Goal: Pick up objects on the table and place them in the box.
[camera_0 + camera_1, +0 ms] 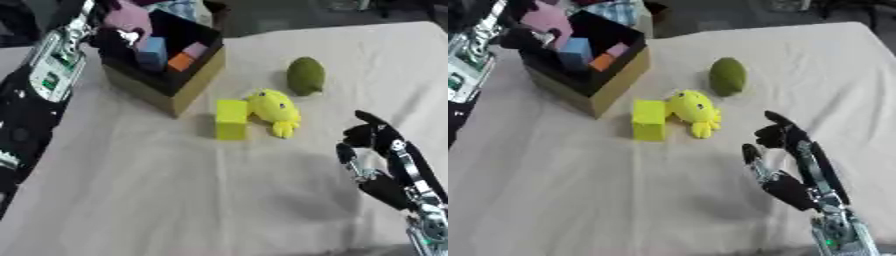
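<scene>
A tan box (pixel 198 75) with a dark inside stands at the far left and holds blue (pixel 151 51), orange (pixel 180 62) and pink (pixel 195 49) blocks. My left hand (pixel 105 38) is at the box's far-left rim, fingers curled on a pink toy (pixel 129 19) held above the opening. On the cloth, right of the box, lie a yellow block (pixel 231 119), a yellow plush toy (pixel 274 111) touching it, and farther back a green fruit (pixel 305 76). My right hand (pixel 785 150) is raised at the lower right, fingers up and open, holding nothing.
A pale cloth (pixel 175 190) covers the table, and its far edge runs behind the box and the fruit. My left forearm (pixel 54 65) lies along the left side. A blue and white thing (pixel 179 7) shows behind the box.
</scene>
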Available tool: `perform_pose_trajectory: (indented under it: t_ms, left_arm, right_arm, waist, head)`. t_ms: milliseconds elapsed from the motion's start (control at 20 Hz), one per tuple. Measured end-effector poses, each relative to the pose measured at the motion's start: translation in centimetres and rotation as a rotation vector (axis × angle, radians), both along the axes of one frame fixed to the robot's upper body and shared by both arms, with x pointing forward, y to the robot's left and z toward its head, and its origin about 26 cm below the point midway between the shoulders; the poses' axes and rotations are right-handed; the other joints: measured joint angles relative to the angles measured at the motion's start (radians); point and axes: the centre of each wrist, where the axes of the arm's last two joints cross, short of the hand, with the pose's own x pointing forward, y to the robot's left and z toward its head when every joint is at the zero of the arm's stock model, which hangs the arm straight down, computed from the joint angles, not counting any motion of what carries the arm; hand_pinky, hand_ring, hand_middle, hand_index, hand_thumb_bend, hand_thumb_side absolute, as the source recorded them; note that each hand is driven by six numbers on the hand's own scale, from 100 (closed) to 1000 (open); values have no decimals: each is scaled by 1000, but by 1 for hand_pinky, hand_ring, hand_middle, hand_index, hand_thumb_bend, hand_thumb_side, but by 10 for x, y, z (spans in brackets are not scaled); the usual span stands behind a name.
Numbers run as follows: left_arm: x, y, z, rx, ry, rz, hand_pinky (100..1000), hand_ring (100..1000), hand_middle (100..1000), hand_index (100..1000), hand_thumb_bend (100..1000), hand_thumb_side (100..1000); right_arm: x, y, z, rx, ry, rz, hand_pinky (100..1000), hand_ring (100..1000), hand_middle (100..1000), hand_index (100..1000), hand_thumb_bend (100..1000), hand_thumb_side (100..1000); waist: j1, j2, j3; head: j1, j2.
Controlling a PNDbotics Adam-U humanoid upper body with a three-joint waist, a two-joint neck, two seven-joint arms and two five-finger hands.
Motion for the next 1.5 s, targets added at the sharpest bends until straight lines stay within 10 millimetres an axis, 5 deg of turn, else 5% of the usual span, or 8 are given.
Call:
perform_pose_trajectory:
  t_ms: [100,150,250,400,500,750,1100,1500]
  left_arm:
    - [6,0,-9,-21,-2,31,504,647,638,746,624,381]
    - [8,-1,-13,-29,-8,43,517,672,678,786,788,490]
    - [10,-2,-19,-38,-24,54,546,705,731,821,918,560]
    - [11,-4,-21,-36,-53,40,592,748,792,849,997,596]
    - [9,-6,-17,-32,-68,17,574,747,792,841,992,583]
    - [-9,3,-3,-93,-156,-37,480,680,692,766,810,511]
    - [-71,20,8,-278,-275,-181,449,667,668,738,749,483]
    - [-134,17,-9,-414,-293,-296,436,668,663,728,719,479]
  right_arm:
    - [0,1,0,-1,1,6,714,682,657,925,302,540]
    - [0,1,0,-1,2,7,714,681,657,925,302,540]
    - [0,1,0,0,3,8,714,682,657,925,303,541]
    - [0,1,0,1,3,9,714,682,657,925,302,542]
    - [0,1,0,1,3,9,714,682,657,925,303,542]
    - [0,1,0,2,1,6,714,681,657,925,304,538]
    - [7,1,10,-4,-32,8,716,682,660,925,307,530]
    - [25,-5,48,-80,-125,43,719,688,674,927,322,507]
  waist:
    - [0,0,-9]
    - [0,0,-13]
    - [0,0,-20]
    - [0,0,-21]
    - [0,1,-20]
    - [0,1,-5]
    - [0,1,24]
    - [0,1,52]
  head:
    - [4,0]
    - [5,0]
    - [9,0]
    - [11,0]
    - [11,0]
    - [5,0]
    - [-9,-1]
    - [-24,-2]
